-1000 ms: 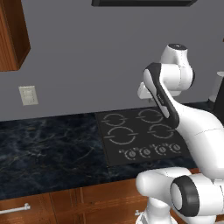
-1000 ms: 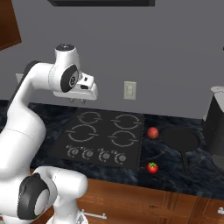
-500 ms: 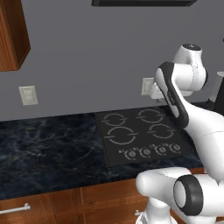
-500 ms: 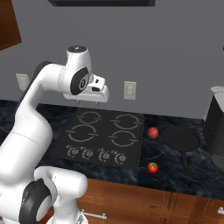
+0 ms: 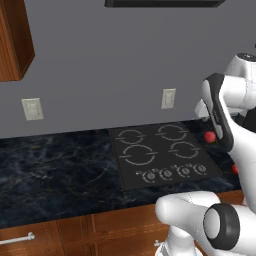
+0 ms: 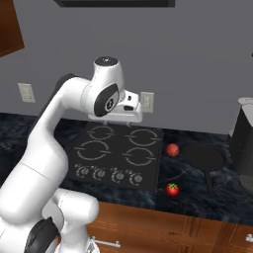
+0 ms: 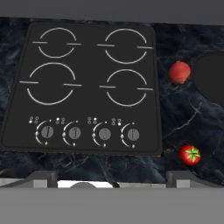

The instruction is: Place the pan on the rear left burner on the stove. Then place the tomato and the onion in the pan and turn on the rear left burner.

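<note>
Right of stove (image 6: 118, 153): pan (image 6: 203, 158) (nothing inside), onion (image 6: 172, 149) beside.

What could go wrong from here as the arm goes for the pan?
The onion lies on the counter between the stove and the pan, so a low sweep could knock it rolling. The tomato sits near the counter's front edge, off the pan's handle, and could be nudged off. A dark appliance crowds the pan's far side.
</note>
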